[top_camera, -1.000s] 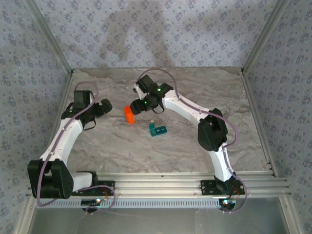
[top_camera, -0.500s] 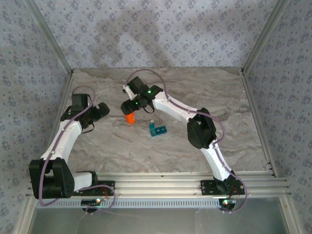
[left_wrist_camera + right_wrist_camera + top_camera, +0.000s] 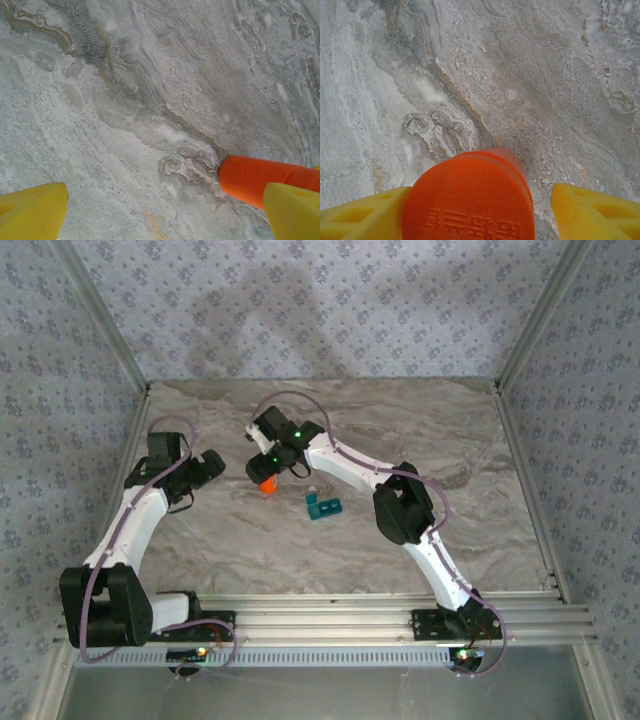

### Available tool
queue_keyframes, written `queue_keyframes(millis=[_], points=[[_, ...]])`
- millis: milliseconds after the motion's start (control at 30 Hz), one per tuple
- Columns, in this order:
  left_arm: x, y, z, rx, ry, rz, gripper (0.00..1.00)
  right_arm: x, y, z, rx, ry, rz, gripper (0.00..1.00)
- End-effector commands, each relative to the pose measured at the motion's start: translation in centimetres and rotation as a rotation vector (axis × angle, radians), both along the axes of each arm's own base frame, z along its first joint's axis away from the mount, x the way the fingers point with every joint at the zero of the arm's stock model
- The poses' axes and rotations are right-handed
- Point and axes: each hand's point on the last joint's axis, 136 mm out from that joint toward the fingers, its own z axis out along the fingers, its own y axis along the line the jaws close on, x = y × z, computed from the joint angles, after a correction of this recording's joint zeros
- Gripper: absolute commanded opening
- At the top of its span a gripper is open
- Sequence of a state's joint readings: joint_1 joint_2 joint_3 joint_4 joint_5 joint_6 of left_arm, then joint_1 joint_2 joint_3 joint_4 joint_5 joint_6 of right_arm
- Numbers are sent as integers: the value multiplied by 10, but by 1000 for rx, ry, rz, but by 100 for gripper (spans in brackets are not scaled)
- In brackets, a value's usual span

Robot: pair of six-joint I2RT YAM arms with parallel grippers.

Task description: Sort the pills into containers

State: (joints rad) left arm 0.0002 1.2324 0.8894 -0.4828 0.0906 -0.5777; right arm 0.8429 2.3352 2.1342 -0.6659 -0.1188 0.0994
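Right arm swung further left, tool (image 3: 479, 197) straddling orange bottle (image 3: 468, 205)

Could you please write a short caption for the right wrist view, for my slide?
Right gripper, jaws open, straddling the orange pill bottle over the marble table.

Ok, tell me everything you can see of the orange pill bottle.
The orange pill bottle is a smooth, opaque plastic cylinder; its round end carries raised lettering I can't read. It sits on the marbled table, left of centre. The right hand straddles it, jaws open: one finger seems to touch its side, the other stands clear. The left hand is open beside it, not touching. It is standing upright.
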Motion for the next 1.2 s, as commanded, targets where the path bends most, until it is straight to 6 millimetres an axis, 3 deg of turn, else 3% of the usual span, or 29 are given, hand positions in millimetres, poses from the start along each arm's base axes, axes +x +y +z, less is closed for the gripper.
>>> queue_keyframes(millis=[0,267,467,667,867,1167], points=[[2,-1,-1,-21,-5,4,99,0,4,-6,-11,7,14,72],[1,-3,2,-20,-9,-14,99,2,9,-12,-7,27,13,68],[3,-4,6,-20,-22,-28,99,0,9,-13,-11,36,20,53],[9,-8,10,-37,-48,-43,99,0,4,-1,-13,28,16,45],[18,-17,16,-80,-99,-79,99,5,-12,21,-22,8,-12,42],[34,-33,33,-142,-182,-145,99,24,-55,55,-8,9,-95,41]])
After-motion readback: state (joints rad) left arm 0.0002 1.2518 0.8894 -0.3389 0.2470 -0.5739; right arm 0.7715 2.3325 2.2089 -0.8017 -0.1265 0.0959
